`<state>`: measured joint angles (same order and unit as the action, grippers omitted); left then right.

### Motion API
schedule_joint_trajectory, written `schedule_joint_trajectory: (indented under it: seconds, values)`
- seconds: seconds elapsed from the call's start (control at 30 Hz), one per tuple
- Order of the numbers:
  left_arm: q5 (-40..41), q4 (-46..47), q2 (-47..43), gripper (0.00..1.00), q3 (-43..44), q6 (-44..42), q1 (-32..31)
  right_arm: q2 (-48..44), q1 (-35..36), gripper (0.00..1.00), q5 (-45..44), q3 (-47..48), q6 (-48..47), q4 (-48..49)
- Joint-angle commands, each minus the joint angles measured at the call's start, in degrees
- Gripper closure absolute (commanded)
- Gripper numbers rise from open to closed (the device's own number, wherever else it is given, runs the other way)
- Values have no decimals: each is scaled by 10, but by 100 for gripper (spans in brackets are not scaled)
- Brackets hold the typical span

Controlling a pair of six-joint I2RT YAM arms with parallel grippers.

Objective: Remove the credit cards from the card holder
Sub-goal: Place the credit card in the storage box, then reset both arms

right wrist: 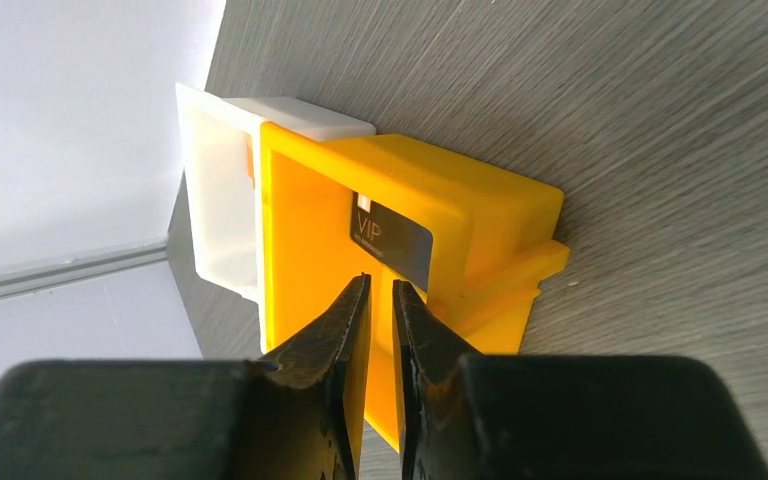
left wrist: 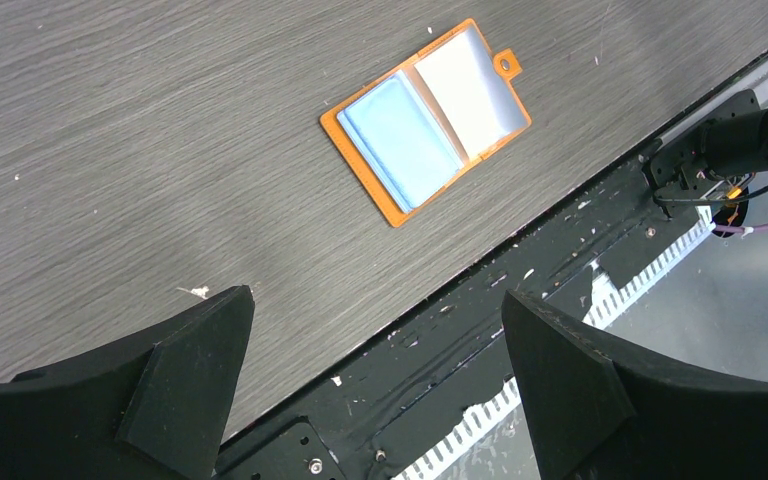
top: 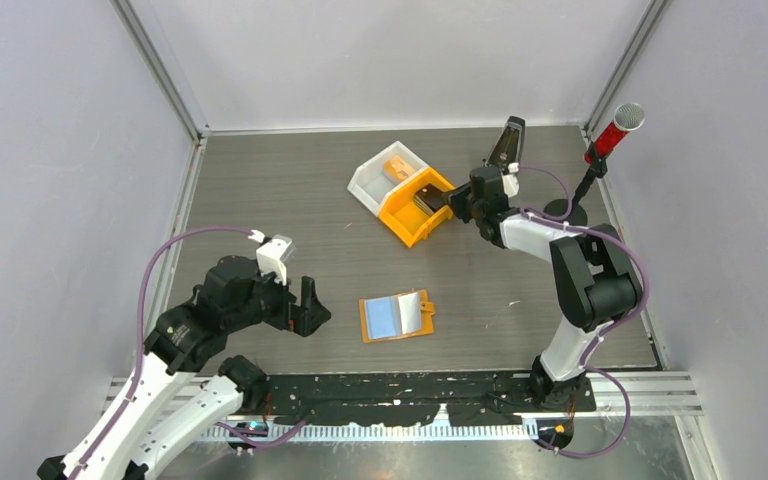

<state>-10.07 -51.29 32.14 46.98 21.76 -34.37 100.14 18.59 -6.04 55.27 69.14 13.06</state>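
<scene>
Grey tabletop [top: 260, 200]; orange bin [right wrist: 310, 200] holds one black card [right wrist: 390, 240].

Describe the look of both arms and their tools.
The left arm and right arm have white links and black joints. A purple cable loops along each. A white box sits on the left wrist. The left tool and right tool each have two black, tapered fingers.
</scene>
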Motion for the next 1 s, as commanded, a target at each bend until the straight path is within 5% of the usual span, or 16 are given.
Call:
schedule_joint_trajectory:
  seconds: [0.0, 0.3, 0.5, 0.67, 0.77, 0.97]
  values:
    - [0, 5, 4, 1, 1, -12, 3, -45, -3, 78, -47, 31, -20, -62]
    - [20, 3, 6, 1, 1, -10, 3, -102, 2, 74, -56, 59, -81, -139]
    - [13, 15, 5, 1, -1, -4, 3, -150, 36, 62, -19, 56, -164, -166]
    - [9, 23, 4, 1, 7, -1, 3, -220, 83, 37, 7, 45, -265, -208]
    - [13, 35, -2, 1, 13, 1, 3, -275, 107, 12, 11, 23, -293, -228]
    - [34, 47, -4, 1, 47, 24, 3, -384, 152, 3, 2, -3, -373, -316]
